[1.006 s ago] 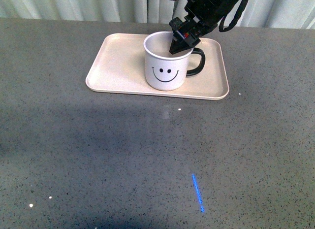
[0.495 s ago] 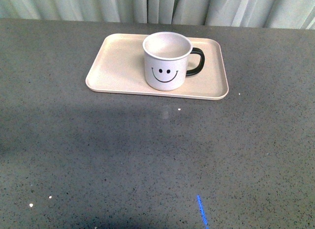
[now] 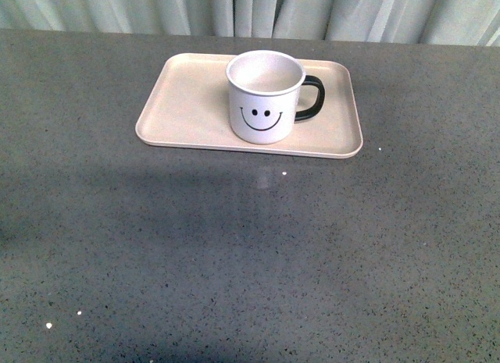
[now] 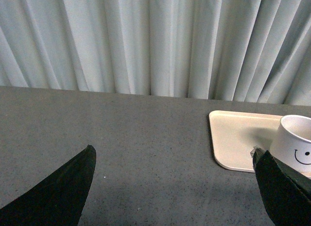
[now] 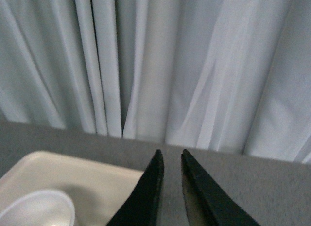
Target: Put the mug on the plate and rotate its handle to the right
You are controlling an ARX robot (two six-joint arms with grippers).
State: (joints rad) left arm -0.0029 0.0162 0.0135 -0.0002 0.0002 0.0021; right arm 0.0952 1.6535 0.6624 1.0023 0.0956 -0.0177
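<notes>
The white mug with a black smiley face stands upright on the pale pink-beige plate, right of the plate's middle. Its black handle points to the right. No arm shows in the front view. In the left wrist view my left gripper is open and empty above the table, left of the plate and the mug. In the right wrist view my right gripper is slightly open with nothing in it, raised beyond the plate; the mug's rim shows below.
The grey speckled table stretches out in front of the plate. Pale pleated curtains hang along its far edge.
A second ago my right gripper was at the mug's rim on the handle side. It has lifted away out of the front view. The mug stays on the plate.
</notes>
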